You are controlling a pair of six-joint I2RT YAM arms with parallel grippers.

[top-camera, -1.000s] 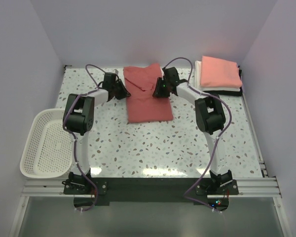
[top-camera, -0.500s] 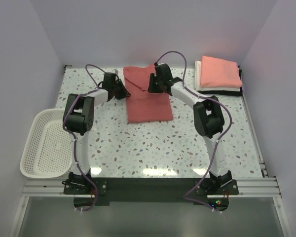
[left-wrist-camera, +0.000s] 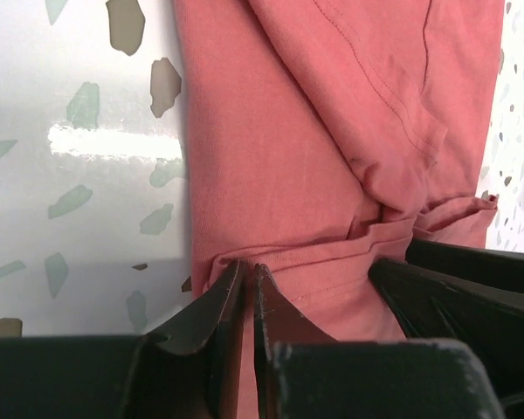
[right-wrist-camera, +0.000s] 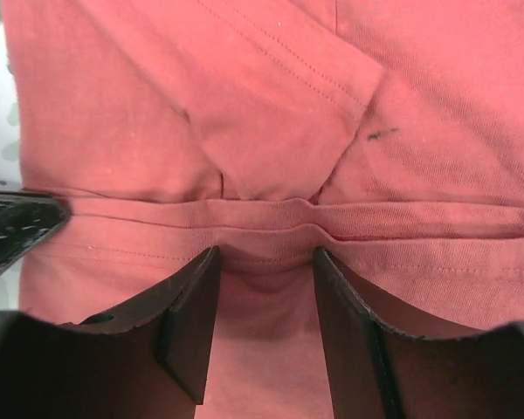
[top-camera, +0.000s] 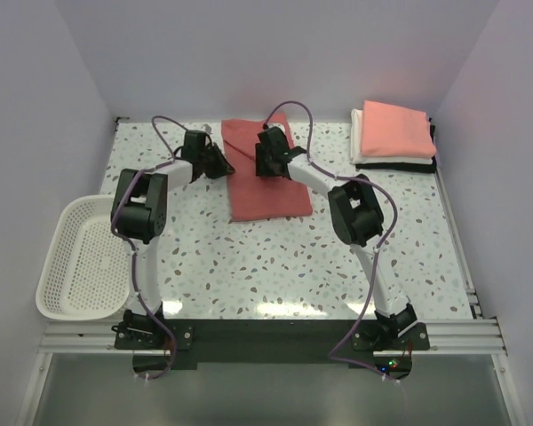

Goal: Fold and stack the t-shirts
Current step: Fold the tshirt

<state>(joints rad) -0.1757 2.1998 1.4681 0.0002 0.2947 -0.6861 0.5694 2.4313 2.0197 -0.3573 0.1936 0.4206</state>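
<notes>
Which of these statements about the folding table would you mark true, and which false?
1. The dusty brick-red cloth t-shirt lies in the white plastic mesh basket. False: it lies on the speckled table.
2. A salmon-pink folded t-shirt tops the far-right stack. True.
3. The right gripper has its jaws apart over the brick-red shirt. True.
4. The left gripper hangs over the basket. False: it is at the brick-red shirt's edge.

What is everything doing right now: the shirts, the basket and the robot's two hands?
brick-red t-shirt: partly folded, lying flat.
stack of folded t-shirts: neat, salmon-pink one on top, far right corner.
white basket: empty, upright.
left gripper: almost closed, pinching the brick-red t-shirt's edge.
right gripper: open, over the brick-red t-shirt.
</notes>
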